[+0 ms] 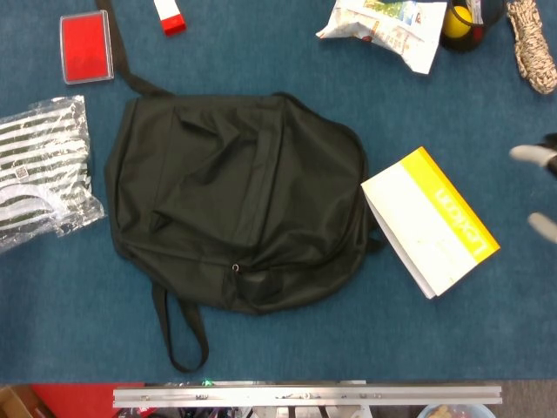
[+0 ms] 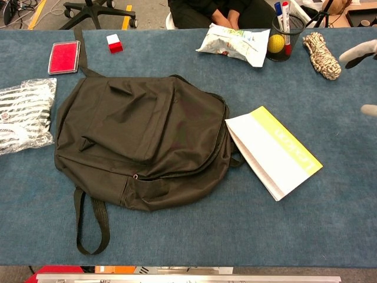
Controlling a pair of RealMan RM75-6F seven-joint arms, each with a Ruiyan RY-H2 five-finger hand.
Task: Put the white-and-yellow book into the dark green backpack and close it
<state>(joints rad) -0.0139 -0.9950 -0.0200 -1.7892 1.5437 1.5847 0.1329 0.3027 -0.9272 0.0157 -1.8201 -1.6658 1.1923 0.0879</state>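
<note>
Head view: your right hand (image 1: 541, 187) shows only fingertips at right edge, apparently spread, empty. White-and-yellow book (image 1: 430, 221) lies centre-right, touching the dark green backpack (image 1: 235, 200), handy for loading.

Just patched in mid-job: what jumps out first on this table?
The dark green backpack dominates, lying flat in the middle of the blue table, one strap looped toward the near edge. Just right of it lies the white-and-yellow book, its corner touching or just overlapping the bag's side. At the far right edge, pale fingertips of the right hand show, spread and holding nothing.
</note>
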